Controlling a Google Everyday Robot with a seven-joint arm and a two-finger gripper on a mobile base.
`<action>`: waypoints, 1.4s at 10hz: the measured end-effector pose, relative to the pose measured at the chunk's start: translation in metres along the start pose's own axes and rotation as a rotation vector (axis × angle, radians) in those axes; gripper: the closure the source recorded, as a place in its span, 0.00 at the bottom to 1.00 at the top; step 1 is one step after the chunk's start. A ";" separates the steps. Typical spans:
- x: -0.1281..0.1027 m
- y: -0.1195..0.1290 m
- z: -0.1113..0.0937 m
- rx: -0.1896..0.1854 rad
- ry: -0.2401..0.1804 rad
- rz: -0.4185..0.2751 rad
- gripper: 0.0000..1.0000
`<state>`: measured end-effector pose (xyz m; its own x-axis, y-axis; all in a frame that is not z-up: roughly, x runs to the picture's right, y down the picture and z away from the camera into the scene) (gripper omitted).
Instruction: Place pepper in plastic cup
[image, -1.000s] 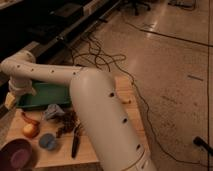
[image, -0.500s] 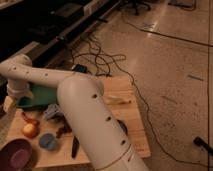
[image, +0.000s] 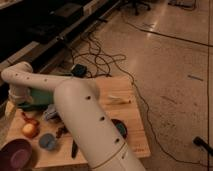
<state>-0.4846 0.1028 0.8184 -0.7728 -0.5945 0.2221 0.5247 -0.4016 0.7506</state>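
Note:
The pepper (image: 28, 118), small, thin and red, lies on the wooden table (image: 131, 134) at its left end, just above a round yellow-orange fruit (image: 29, 130). A blue plastic cup (image: 48, 141) stands a little to the right of the fruit, near the front edge. My white arm rises from the bottom middle, bends at the far left and drops down to the gripper (image: 10, 107) at the table's left edge, up and left of the pepper. The gripper looks open and nothing shows in it.
A purple bowl (image: 15, 153) sits at the front left corner. A green item (image: 39, 97) lies behind the pepper, a dark tool (image: 74, 148) beside the arm, a dark red dish (image: 121, 128) on the right and a pale object (image: 118, 100) behind it. Cables (image: 95, 55) cross the floor.
The arm's thick link has swung leftward over the middle of the table, hiding more of it. The wrist and gripper stay at the left end. The table's objects have not moved.

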 end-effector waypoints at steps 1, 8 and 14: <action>0.000 0.000 0.002 0.003 0.000 0.006 0.20; -0.005 0.009 0.023 0.014 -0.017 0.041 0.20; -0.003 -0.001 0.029 -0.015 -0.040 0.027 0.20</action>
<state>-0.4932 0.1251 0.8348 -0.7717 -0.5771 0.2672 0.5508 -0.3967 0.7343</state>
